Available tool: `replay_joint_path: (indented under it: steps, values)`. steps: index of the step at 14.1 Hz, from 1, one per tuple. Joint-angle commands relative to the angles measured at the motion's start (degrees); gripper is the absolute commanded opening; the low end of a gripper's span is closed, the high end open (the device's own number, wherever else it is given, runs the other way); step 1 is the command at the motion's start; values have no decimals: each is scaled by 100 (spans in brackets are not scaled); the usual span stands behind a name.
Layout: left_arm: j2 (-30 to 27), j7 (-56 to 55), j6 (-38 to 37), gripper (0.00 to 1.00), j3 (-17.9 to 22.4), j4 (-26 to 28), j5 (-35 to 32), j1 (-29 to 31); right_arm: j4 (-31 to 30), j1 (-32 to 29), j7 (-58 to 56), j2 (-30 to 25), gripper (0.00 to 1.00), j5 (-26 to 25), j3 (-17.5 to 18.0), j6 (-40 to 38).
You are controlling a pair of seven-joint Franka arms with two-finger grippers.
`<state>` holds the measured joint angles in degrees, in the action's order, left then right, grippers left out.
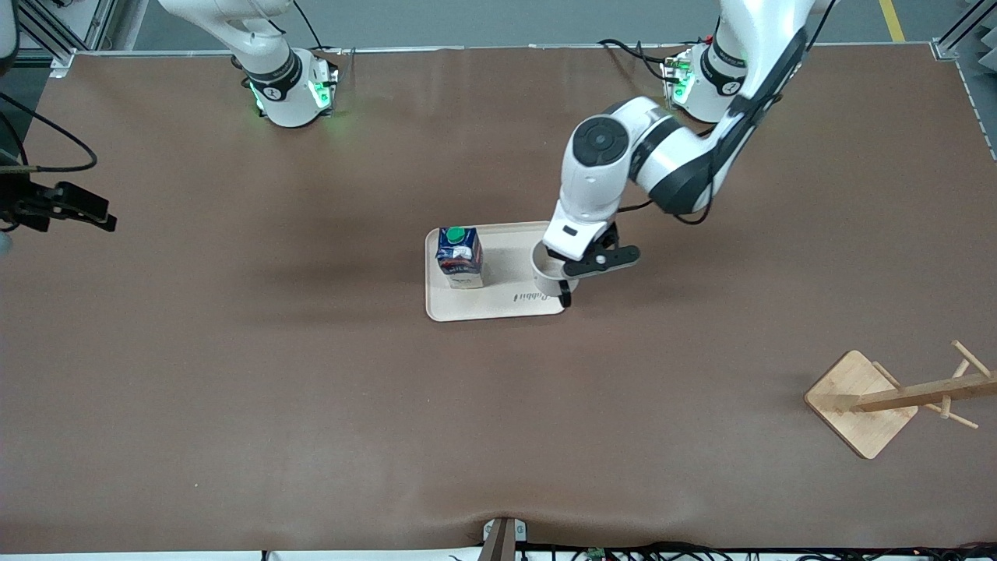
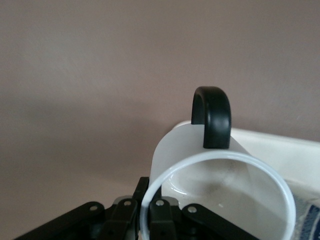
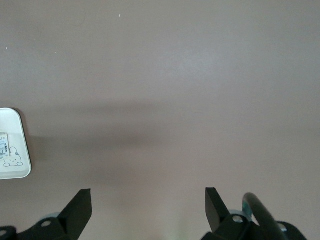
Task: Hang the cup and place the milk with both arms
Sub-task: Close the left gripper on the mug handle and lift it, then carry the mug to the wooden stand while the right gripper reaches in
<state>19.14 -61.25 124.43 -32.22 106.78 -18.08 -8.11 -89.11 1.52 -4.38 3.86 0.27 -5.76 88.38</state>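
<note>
Front view: your left gripper was clamped on the white cup above the pale tray, beside the milk. Left wrist: cup's glossy black loop handle showed. Right wrist: your right gripper waited wide open over brown table.

cup: partly hidden beneath the left gripper
rack: post cut off by the edge
</note>
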Motion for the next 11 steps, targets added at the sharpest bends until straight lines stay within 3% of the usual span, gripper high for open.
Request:
replay_joint_path:
  steps: [1,11]
  values:
    - [-542,463,-270,0,-12,28,-91,439,130,190,112,237,100,-18,-22,-23]
    - [-605,3213,-2001,0,13,-1475,401,2286,262,586,7,1143,100,8,-22,768]
